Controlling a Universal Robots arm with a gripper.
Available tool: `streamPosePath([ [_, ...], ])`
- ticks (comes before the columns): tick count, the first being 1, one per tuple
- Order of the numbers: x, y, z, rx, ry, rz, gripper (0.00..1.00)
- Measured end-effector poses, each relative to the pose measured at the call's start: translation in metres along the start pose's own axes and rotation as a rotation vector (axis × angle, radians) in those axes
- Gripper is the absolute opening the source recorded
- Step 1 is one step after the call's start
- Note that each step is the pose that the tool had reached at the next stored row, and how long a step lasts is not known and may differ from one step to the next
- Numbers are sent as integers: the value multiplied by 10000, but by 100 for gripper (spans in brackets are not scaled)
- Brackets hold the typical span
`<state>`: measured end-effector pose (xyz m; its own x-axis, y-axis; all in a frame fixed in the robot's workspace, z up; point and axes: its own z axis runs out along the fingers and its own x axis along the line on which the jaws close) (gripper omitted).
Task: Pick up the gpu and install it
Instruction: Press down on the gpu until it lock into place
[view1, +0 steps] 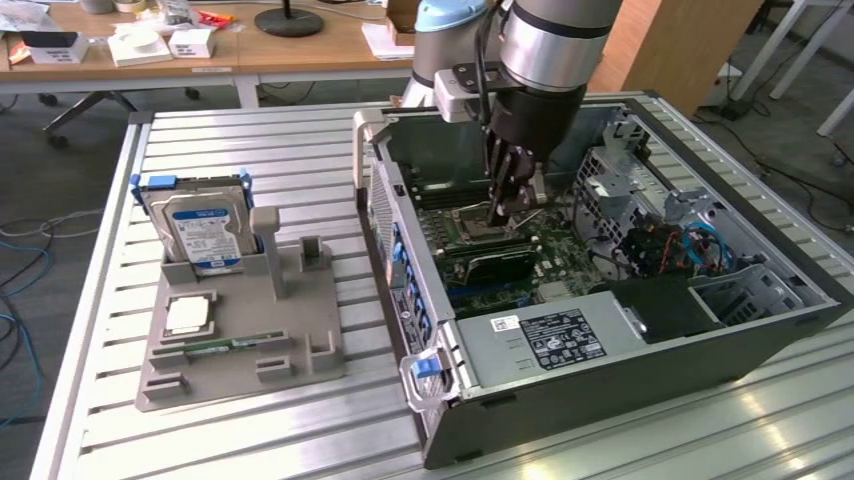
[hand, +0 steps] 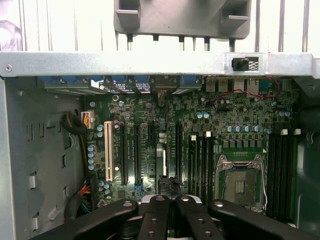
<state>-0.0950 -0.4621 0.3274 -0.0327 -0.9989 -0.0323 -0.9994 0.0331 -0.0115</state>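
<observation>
Hard drive (view1: 203, 232) beside computer case (view1: 441, 395)

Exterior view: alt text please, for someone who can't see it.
A robot arm reaches down into an open computer case on a slatted metal table, its gripper with jaws shut just above the motherboard. To the exterior view's left, a grey holder carries a hard drive standing upright.

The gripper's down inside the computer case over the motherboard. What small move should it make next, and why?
Probably a slight press straight down. The gripper is shut and sits low over the expansion slots. The gpu seems to stand on edge right beneath it. Whether the card is fully seated, I cannot tell, but it is not gripped.
</observation>
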Motion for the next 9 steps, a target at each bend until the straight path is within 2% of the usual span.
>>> streamPosePath([
  [5, -44, 1, 21, 1, -2, -1, 10],
  [9, -46, 3, 89, 0, -4, 0, 10],
])
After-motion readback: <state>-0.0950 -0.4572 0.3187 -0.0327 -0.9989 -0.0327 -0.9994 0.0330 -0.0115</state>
